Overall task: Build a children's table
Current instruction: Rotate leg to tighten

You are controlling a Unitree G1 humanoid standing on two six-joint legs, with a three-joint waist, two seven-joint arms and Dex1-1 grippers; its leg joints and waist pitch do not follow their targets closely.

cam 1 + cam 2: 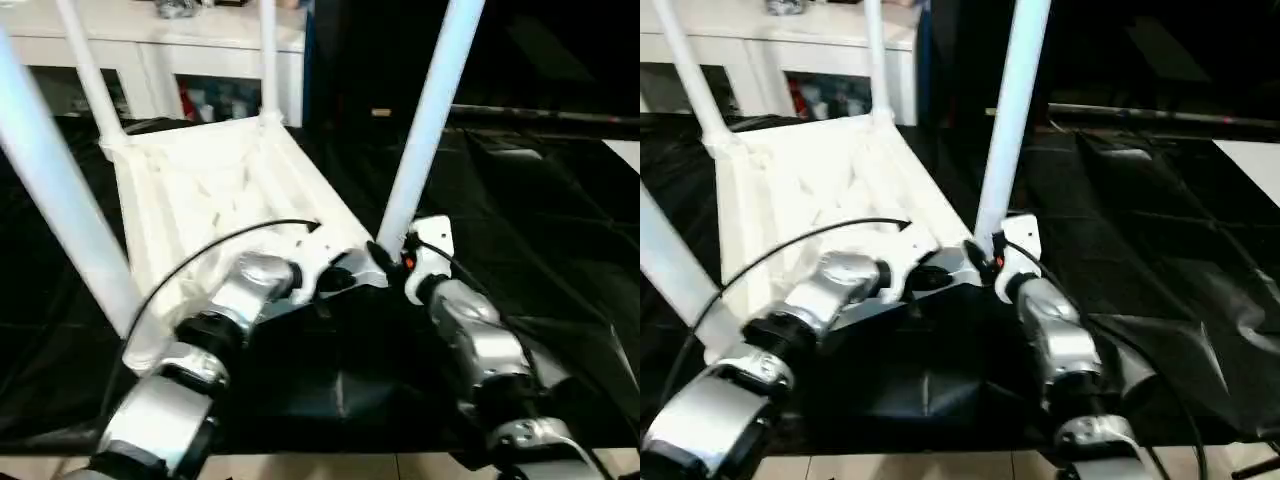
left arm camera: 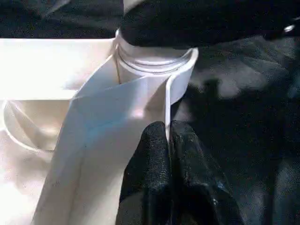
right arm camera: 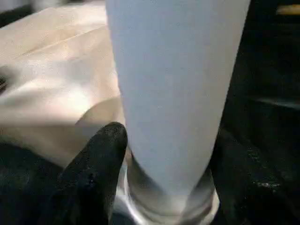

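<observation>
Right claw (image 3: 164, 173) around leg (image 3: 173, 84) base.

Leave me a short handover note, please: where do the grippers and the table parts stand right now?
Left gripper: shut on the tabletop rim beside the near right corner socket.
Right gripper: fingers either side of the near right leg, at its base in that socket.
Tabletop lies underside up on the black cloth.
Done: four legs stand upright in the corner sockets, including the near left leg and two far legs.
Left: whether the near right leg is fully seated cannot be told; check it, release, then turn the table over.
</observation>
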